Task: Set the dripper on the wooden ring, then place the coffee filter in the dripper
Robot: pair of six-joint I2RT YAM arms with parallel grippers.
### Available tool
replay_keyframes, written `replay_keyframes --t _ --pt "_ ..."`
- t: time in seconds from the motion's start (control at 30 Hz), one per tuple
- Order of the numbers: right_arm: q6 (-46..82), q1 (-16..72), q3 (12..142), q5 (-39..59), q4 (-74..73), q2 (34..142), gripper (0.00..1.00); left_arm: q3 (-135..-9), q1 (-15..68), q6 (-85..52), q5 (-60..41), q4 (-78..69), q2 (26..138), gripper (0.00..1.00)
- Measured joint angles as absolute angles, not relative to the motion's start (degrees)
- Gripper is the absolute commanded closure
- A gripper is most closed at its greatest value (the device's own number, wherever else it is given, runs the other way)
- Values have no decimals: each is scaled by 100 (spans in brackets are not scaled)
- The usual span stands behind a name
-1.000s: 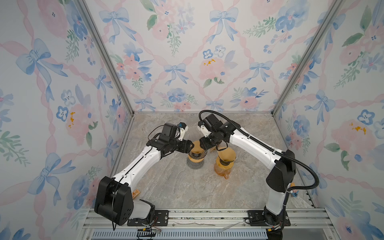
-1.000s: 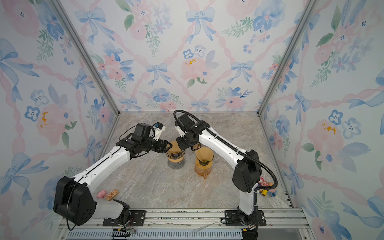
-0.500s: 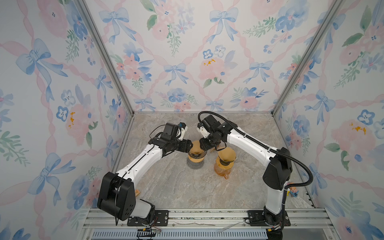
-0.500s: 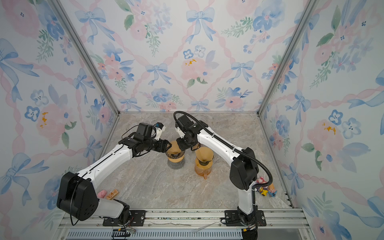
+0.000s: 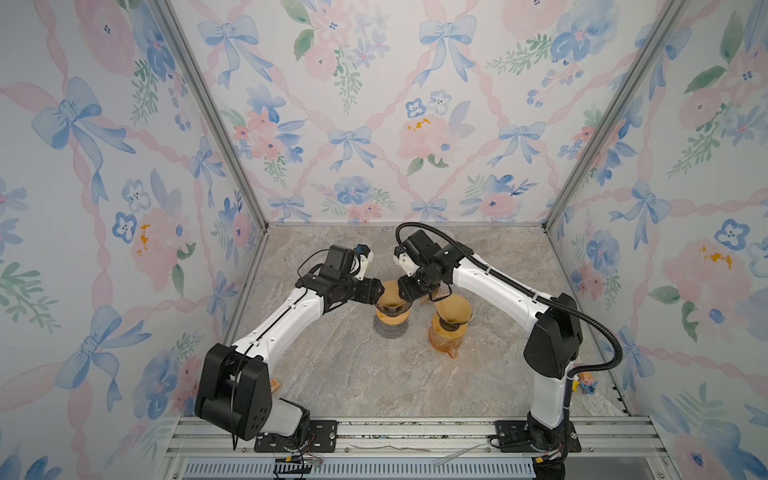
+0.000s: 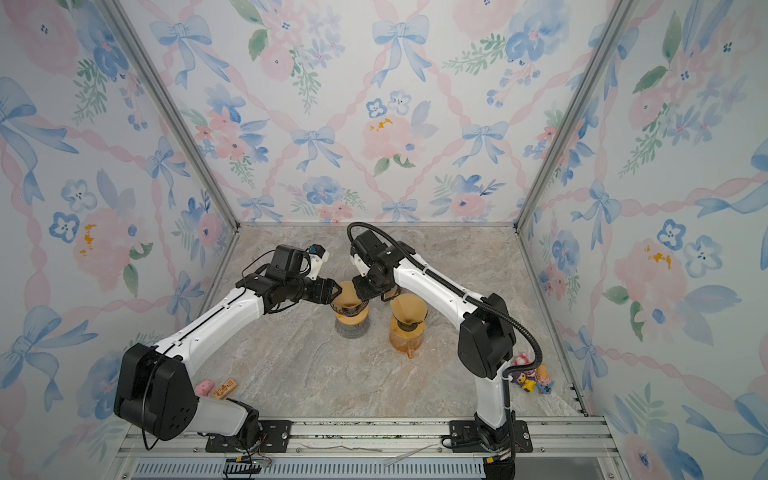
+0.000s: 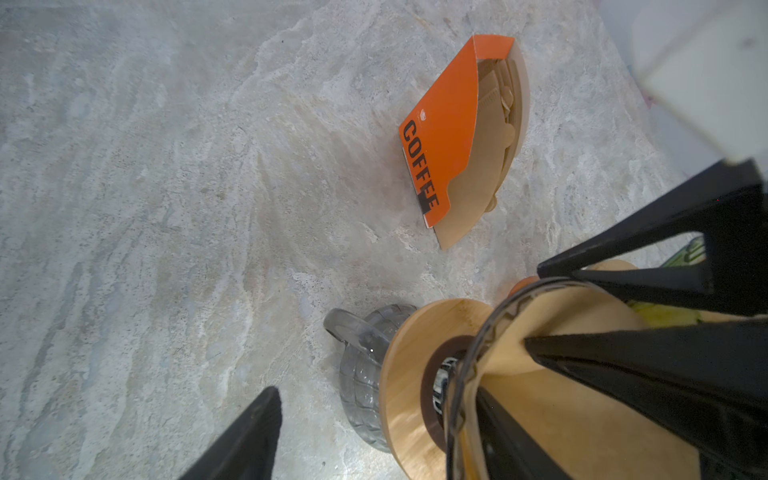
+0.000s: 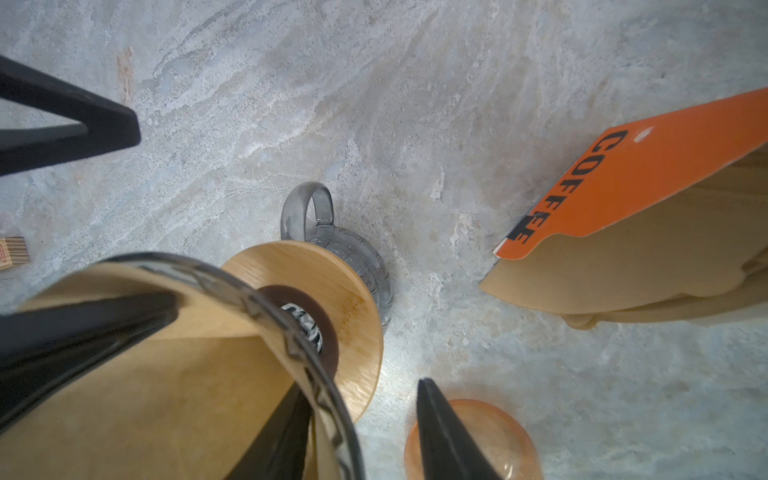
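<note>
Setting: staged robot test booth, not a lived-in room.
Walls: three flat panels of blue-bow, pink-flower wallpaper (image 5: 374,104), joined by bare aluminium corner posts (image 5: 217,124).
Floor: grey marble-pattern tabletop (image 5: 353,374).
Front edge: slotted aluminium mounting rail (image 5: 415,428).

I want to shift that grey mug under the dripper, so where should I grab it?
Grip the grey mug by its handle loop, coming in level from that side. The dripper's wooden disc covers the mouth, so no rim pinch from above; the handle juts out free.
</note>
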State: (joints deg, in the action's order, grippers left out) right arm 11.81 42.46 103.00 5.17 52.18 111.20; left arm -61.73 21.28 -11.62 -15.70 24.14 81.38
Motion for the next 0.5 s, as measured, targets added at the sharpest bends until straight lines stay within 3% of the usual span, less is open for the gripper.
replay_keyframes --t 0.5 --pt "1267 4246 10042 585 5179 10134 47 -5975 2095 -1212 -1844 2381 7599 18"
